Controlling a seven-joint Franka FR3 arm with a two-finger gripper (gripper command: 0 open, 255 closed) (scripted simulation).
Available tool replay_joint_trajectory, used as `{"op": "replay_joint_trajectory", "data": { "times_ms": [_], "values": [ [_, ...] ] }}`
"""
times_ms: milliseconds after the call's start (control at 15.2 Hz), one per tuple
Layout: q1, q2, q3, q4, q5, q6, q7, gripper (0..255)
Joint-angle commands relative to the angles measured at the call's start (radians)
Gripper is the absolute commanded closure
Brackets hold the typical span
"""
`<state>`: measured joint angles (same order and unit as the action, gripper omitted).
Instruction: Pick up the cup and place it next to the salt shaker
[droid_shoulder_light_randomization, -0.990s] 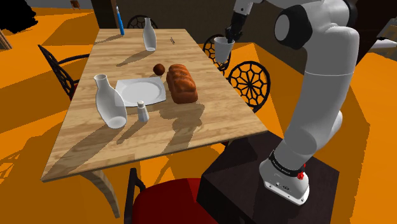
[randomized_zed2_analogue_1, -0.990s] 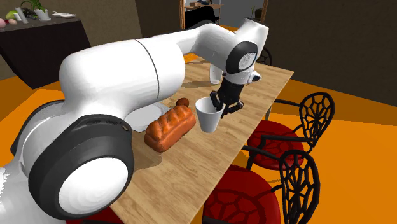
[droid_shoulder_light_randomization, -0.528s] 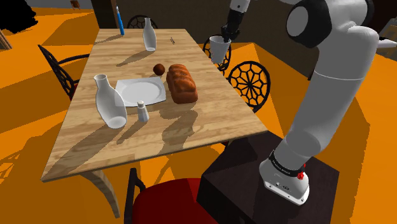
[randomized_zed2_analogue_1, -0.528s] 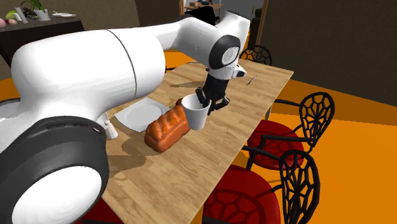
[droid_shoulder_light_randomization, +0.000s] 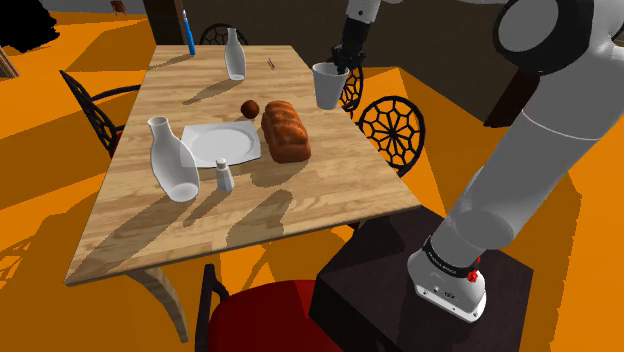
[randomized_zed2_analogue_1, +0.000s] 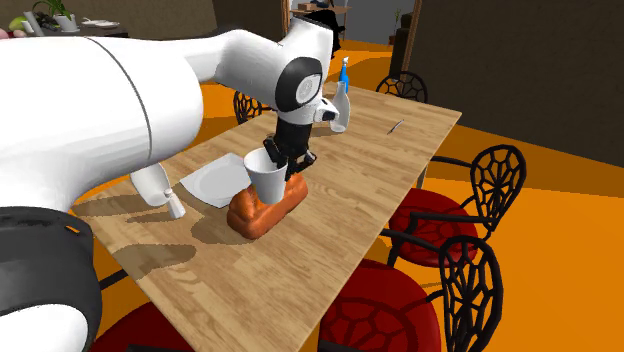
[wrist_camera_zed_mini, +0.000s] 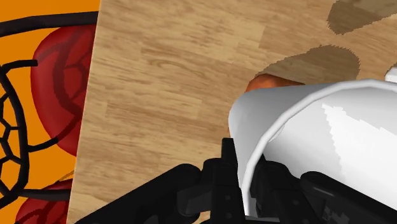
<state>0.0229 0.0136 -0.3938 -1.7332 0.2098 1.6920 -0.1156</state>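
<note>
One cup (droid_shoulder_light_randomization: 325, 85), pinched at its rim by the closed gripper (droid_shoulder_light_randomization: 338, 66), hangs well apart from the shaker (droid_shoulder_light_randomization: 225, 177), past the loaf (droid_shoulder_light_randomization: 286, 131); the carry looks to be in hand, and next it likely needs crossing over and lowering just beside the shaker.

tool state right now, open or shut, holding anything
The tool is shut on the rim of the white cup, holding it up clear of the table.
</note>
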Motion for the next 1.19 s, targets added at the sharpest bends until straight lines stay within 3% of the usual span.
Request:
{"op": "replay_joint_trajectory", "data": {
  "times_ms": [0,528,1122],
  "values": [
    [0.027,-0.044,0.025,-0.057,-0.014,0.028,0.052,255],
    [0.115,-0.164,0.138,-0.199,-0.035,0.095,0.251,255],
    [0.206,-0.216,0.274,-0.268,-0.025,0.154,0.468,255]
  ]
}}
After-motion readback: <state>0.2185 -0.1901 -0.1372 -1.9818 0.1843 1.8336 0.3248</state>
